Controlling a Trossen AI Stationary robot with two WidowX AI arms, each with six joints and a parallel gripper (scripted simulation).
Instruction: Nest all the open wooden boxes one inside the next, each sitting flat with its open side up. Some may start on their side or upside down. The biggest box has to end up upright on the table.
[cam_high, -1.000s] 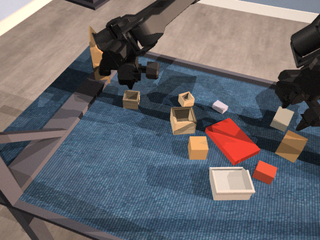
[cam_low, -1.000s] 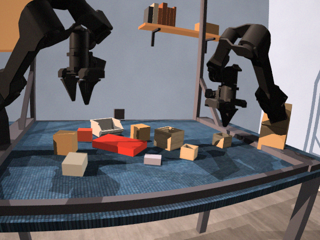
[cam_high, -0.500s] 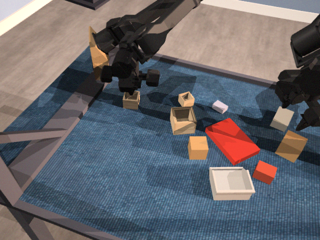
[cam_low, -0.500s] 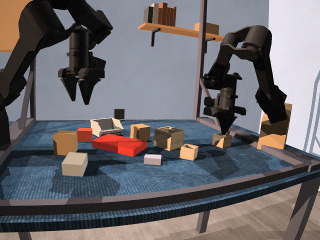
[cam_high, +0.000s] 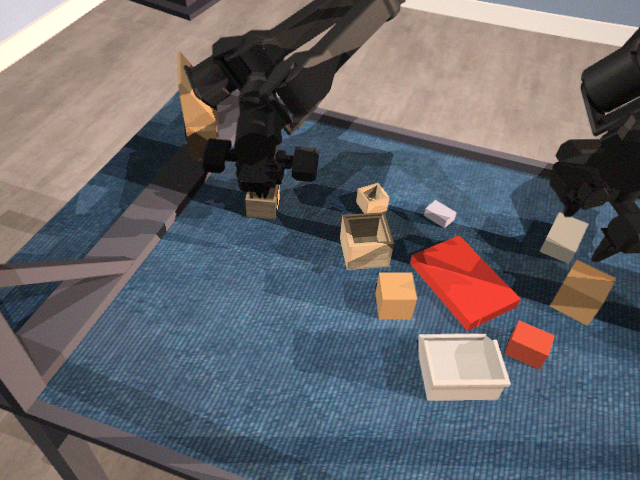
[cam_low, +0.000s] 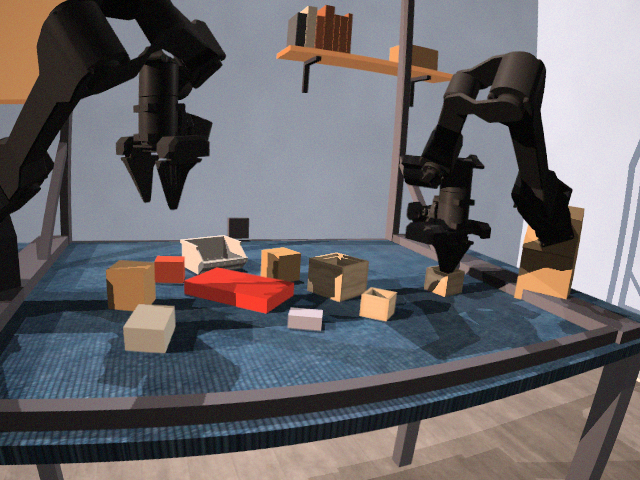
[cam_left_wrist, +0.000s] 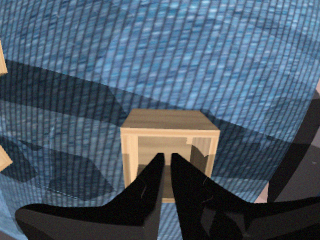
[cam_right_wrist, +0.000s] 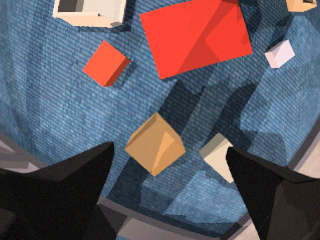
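Blue table (cam_high: 217, 330) (cam_low: 258, 366) (cam_left_wrist: 240, 60) (cam_right_wrist: 55, 115): left claw (cam_high: 262, 192) (cam_low: 448, 269) (cam_left_wrist: 167, 156), nearly clenched and empty, should centre over the medium open wooden box (cam_high: 261, 207) (cam_low: 443, 283) (cam_left_wrist: 170, 120) below before spreading.

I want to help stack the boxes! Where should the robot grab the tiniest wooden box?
Probably by one thin side wall of the smallest wooden box, coming from above: its open side faces up, so one finger could go inside, one outside.
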